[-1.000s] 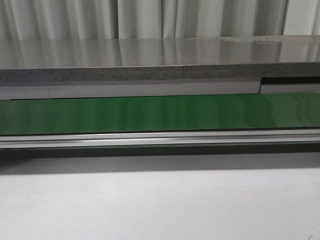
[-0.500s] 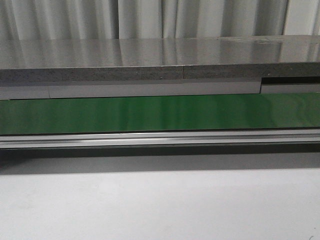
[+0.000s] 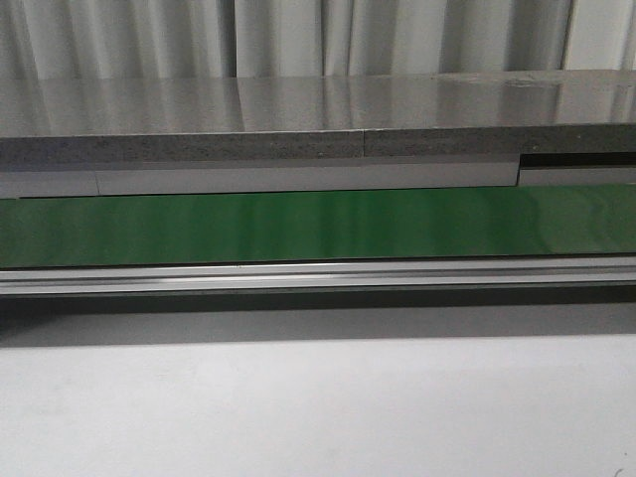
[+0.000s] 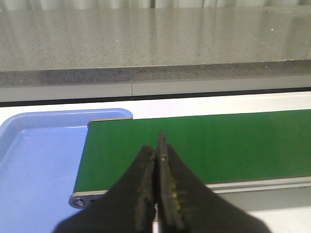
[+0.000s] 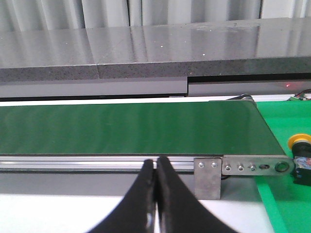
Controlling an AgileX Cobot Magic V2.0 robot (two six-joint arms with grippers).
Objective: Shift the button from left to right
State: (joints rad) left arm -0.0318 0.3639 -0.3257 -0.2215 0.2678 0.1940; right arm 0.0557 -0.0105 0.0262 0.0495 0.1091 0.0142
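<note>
A button (image 5: 301, 154) with a yellow head and a dark body shows only in the right wrist view, cut off by the picture's edge. It stands on a green surface (image 5: 282, 204) just past the belt's end bracket. My right gripper (image 5: 155, 164) is shut with nothing in it, in front of the belt's metal rail and well apart from the button. My left gripper (image 4: 158, 148) is shut and empty over the other end of the green belt (image 4: 218, 141). Neither gripper nor the button shows in the front view.
The green belt (image 3: 318, 227) runs across the front view with a metal rail (image 3: 318, 276) along its near side and a grey stone ledge (image 3: 298, 119) behind it. A blue tray (image 4: 39, 160) lies at the belt's left end. White table (image 3: 318, 407) lies in front.
</note>
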